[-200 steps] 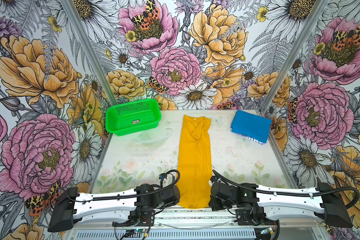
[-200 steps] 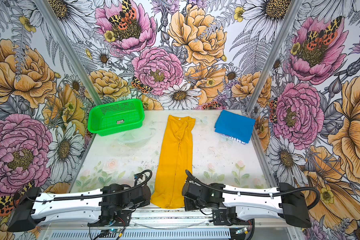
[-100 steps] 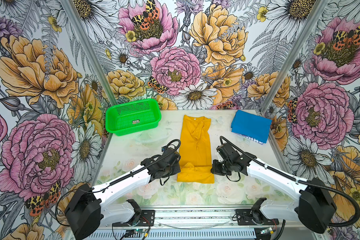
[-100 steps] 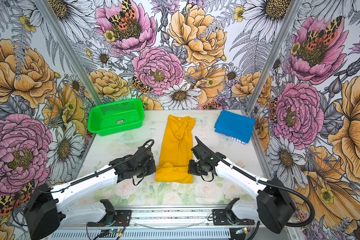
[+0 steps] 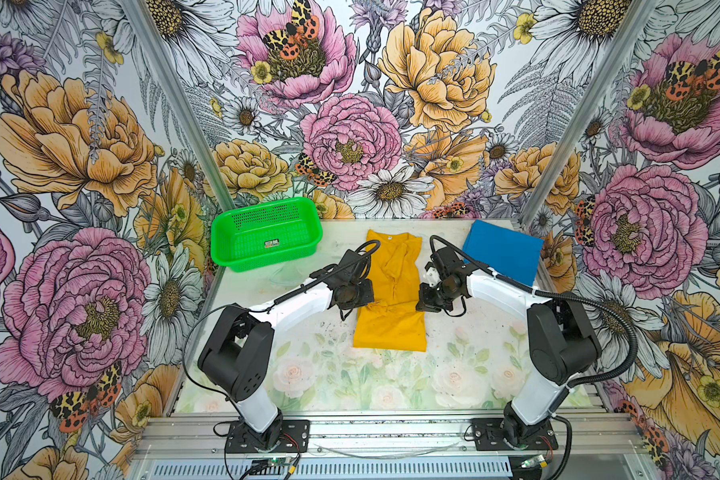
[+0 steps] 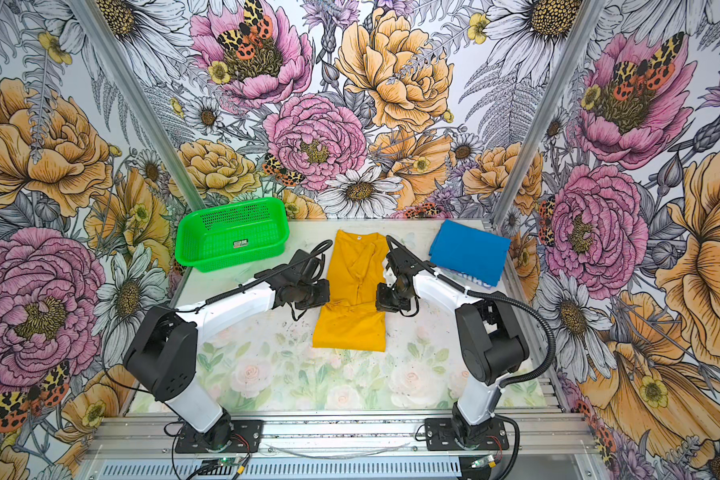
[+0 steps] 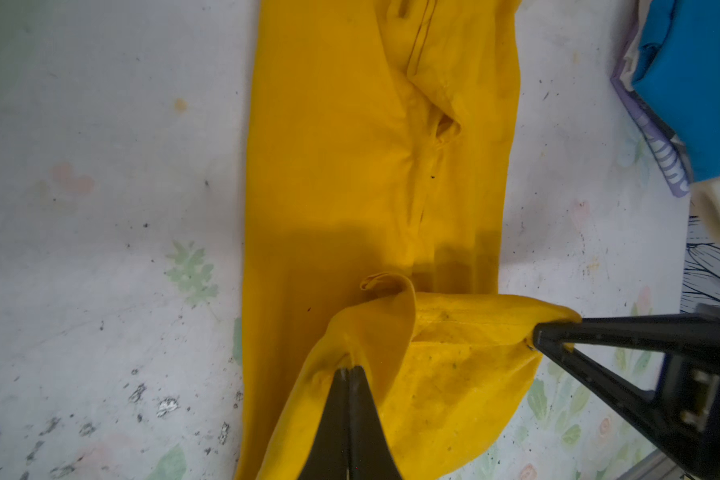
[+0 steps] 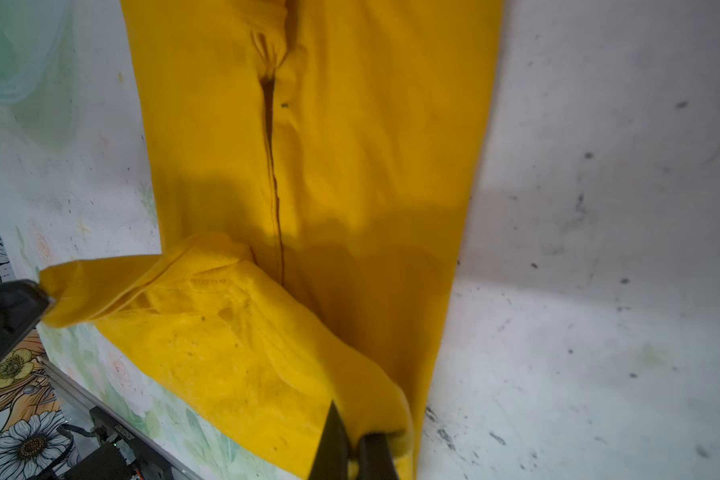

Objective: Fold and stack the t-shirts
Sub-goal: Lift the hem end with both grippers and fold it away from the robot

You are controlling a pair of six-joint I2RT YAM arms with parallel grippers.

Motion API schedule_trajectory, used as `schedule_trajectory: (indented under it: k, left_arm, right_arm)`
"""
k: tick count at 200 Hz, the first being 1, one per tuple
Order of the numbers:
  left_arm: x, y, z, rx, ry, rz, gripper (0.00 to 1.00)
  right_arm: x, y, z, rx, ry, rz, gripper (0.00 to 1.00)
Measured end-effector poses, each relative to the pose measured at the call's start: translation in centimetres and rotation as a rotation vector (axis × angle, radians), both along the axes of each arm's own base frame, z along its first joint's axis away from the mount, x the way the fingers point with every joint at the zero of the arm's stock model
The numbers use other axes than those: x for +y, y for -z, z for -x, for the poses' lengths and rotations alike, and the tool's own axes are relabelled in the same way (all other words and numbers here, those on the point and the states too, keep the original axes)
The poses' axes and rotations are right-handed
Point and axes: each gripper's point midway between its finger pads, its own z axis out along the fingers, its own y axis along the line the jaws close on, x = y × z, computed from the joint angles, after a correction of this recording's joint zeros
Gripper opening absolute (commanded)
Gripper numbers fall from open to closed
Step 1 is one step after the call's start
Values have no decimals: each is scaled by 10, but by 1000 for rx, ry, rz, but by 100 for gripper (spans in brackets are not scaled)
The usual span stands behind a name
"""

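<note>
Hem corners of yellow t-shirt (image 5: 391,291) are being clamped by left gripper (image 7: 348,370) and right gripper (image 8: 352,442), 2 closed pinches; blue t-shirt (image 5: 501,251) is lying folded nearby.

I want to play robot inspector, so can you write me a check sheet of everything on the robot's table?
Surface: table has a faded flower print with dark specks.
Job's things: yellow t-shirt lies as a long strip, near end lifted and doubled back; blue t-shirt lies folded at the far right corner.
Clutter: green basket at the far left corner.
Grippers: left gripper and right gripper each have jaws shut on a corner of the lifted end.
Cables: black cables run along both arms.
Surroundings: flowered walls on three sides; metal rail in front.
</note>
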Motion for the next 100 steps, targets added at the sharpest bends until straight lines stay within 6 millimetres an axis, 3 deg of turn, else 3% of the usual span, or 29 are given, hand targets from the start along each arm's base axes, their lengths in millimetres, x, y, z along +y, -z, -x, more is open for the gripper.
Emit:
schedule_trajectory:
  k: [39,87,100]
  left_arm:
    - [-5,0,-23,-5,15,20,0]
    - [6,15,-39,27,-14,18,0]
    - [8,20,-44,37,-23,16,0]
  right_arm:
    - [-2,4,-24,8,7,-14,0]
    - [-9,11,-44,31,38,-23,0]
    - [-11,10,-52,29,50,-28,18]
